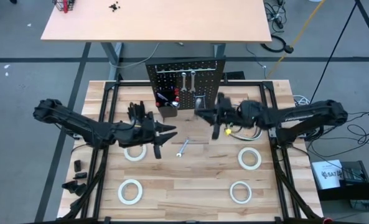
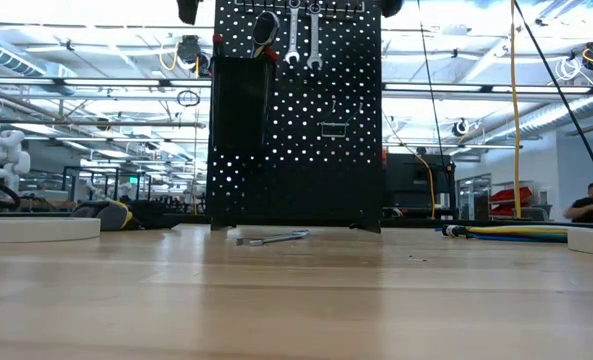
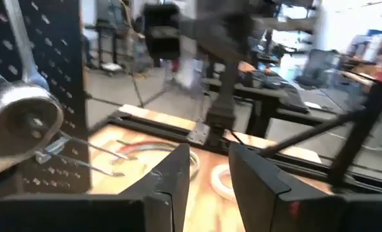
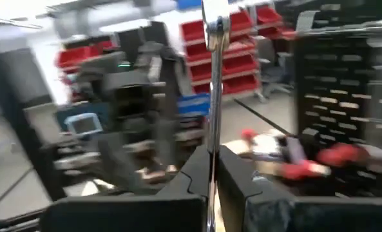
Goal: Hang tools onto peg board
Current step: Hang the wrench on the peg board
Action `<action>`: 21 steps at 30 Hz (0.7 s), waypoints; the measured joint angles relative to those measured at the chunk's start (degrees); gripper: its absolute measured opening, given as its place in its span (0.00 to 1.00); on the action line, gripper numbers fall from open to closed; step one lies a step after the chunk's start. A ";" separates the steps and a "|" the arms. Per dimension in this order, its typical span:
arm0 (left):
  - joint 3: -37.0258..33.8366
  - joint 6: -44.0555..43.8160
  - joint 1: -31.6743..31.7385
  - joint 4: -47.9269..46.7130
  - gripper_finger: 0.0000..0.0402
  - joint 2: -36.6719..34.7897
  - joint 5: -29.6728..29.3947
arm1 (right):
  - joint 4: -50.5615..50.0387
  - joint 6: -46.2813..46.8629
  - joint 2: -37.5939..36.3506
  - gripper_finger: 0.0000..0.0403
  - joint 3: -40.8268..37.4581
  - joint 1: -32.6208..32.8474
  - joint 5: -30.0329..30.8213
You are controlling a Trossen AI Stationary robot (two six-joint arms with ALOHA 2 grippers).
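Note:
The black peg board (image 1: 186, 87) stands at the table's far middle. Two silver wrenches (image 2: 303, 35) hang near its top, and its box bin (image 2: 240, 100) holds red- and black-handled screwdrivers (image 4: 332, 158). A silver ratchet head (image 3: 23, 119) shows close against the board. Another wrench (image 1: 183, 147) lies flat on the table in front of the board. My right gripper (image 1: 213, 118) is in front of the board's right half, shut on a slim silver wrench (image 4: 213, 77). My left gripper (image 1: 168, 132) hovers open, left of the lying wrench. My right gripper pinches the silver wrench by its shaft (image 4: 210, 145) between the two fingers. The fingers lie across the shaft. The wrench is lifted clear, and its open end (image 4: 215, 26) sticks out well beyond the fingertips.
Four white tape rolls lie flat on the table: two on the left (image 1: 134, 151) (image 1: 130, 191) and two on the right (image 1: 249, 158) (image 1: 241, 191). Thin wire hooks (image 3: 94, 154) stick out of the board's face. Yellow cables (image 2: 516, 233) lie at the right.

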 joint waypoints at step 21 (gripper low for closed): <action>0.00 -2.28 -0.17 -1.98 0.28 -1.32 3.50 | -8.06 3.52 -3.05 0.01 0.02 -20.60 -16.76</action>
